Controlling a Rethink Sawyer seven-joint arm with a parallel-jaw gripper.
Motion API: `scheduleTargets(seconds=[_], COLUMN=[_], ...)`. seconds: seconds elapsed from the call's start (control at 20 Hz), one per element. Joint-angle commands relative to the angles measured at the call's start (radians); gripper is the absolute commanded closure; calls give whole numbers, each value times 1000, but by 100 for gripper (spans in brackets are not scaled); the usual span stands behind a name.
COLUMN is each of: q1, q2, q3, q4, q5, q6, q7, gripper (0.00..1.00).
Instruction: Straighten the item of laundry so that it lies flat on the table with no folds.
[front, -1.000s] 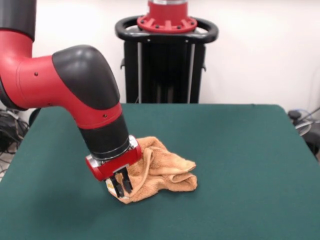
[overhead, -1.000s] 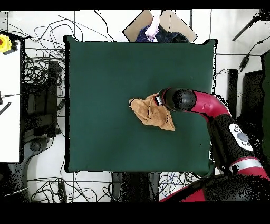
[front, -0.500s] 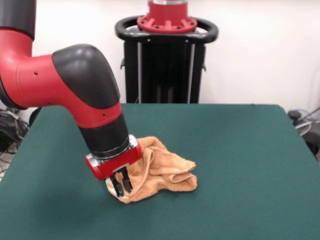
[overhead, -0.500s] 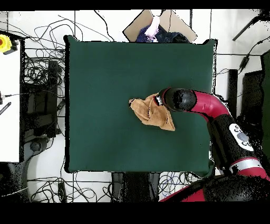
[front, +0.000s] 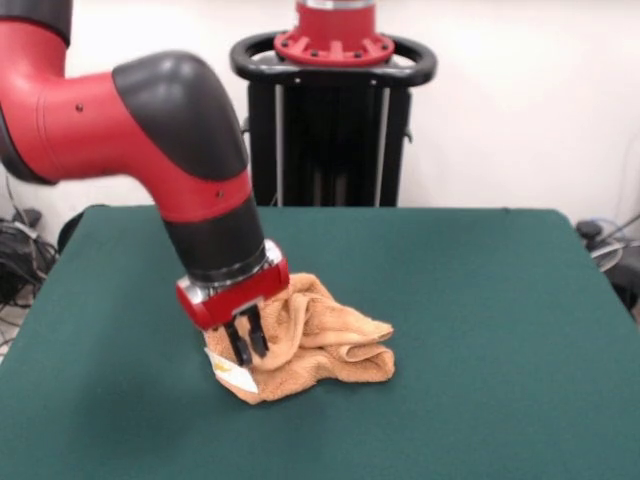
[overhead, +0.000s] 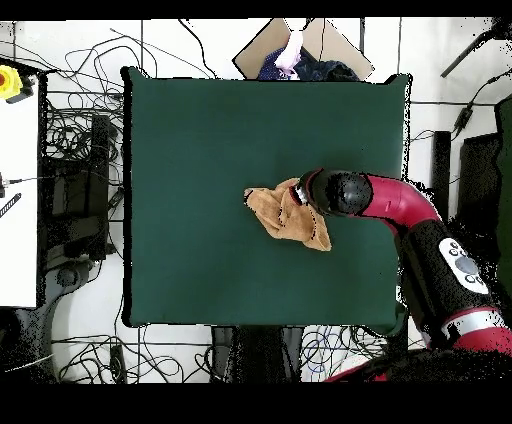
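One corner of the item of laundry (front: 310, 345) pinched between the closed fingers of the gripper (front: 246, 343), label dangling just below, remaining cloth bunched beside and behind on the table (front: 480, 330). Best lifted slowly, then drawn outward, away from the heap, to unroll folds without dragging the whole bundle.

- Towel (front: 315, 345) bunched on the bench (front: 480, 330), near its middle in the overhead view (overhead: 285, 212).
- Hand (front: 245, 345) down at the towel's left end in the front view, its tips against the cloth.
- Label (front: 228, 371) at the towel's near left corner, just below the hand.
- Bare bench on every side of the towel.
- Cardboard box (overhead: 305, 50) beyond the bench's top edge in the overhead view.
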Motion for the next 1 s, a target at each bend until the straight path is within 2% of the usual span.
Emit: scheduleTargets(seconds=[0.05,0.3,0.7,0.85,1.0], q1=[15,19,42,58,85], q2=[-207,-276,-298,-284,-289], q3=[56,54,44,39,8], q4=[161,210,204,186,165], q5=[56,87,102,84,19], q6=[150,155,174,153,44], q7=[-1,20,29,32,69], gripper=[100,100,100,100,100])
